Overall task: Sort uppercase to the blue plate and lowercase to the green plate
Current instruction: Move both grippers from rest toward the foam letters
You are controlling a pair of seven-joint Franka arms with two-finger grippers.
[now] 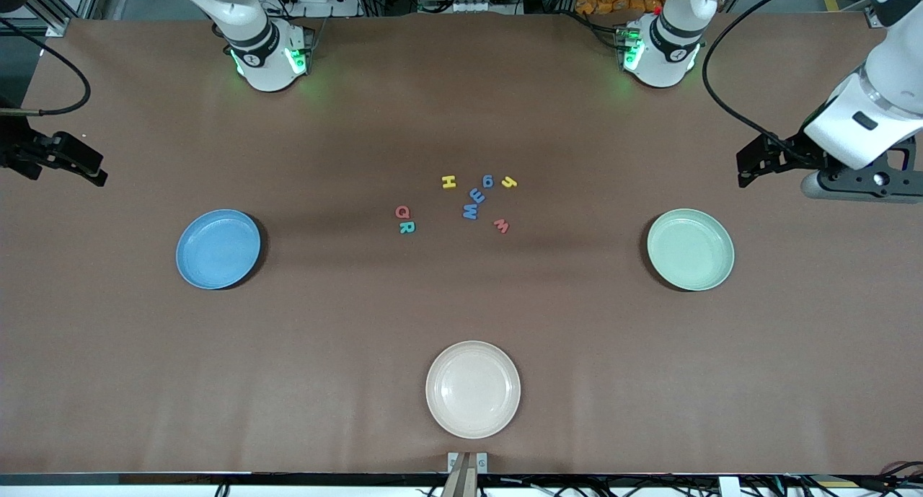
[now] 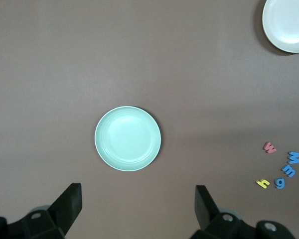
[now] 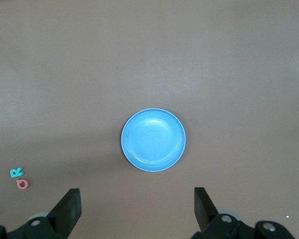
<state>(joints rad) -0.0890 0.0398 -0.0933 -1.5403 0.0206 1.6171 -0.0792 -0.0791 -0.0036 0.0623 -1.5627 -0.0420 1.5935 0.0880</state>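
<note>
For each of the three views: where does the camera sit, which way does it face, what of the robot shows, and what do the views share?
Front view: high across the table, facing both arm bases; left gripper and right gripper wait open at the table's ends.
Left wrist view: looks straight down on the green plate; its own open fingers show.
Right wrist view: straight down on the blue plate; own open fingers show.
Shared: each plate, plus letters such as the red m and green R, also appears in front.

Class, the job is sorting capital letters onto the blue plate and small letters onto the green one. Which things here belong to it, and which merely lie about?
Belong: the eight foam letters mid-table, blue plate, green plate, both open grippers, left gripper, right gripper.

Lying about: cream plate.
</note>
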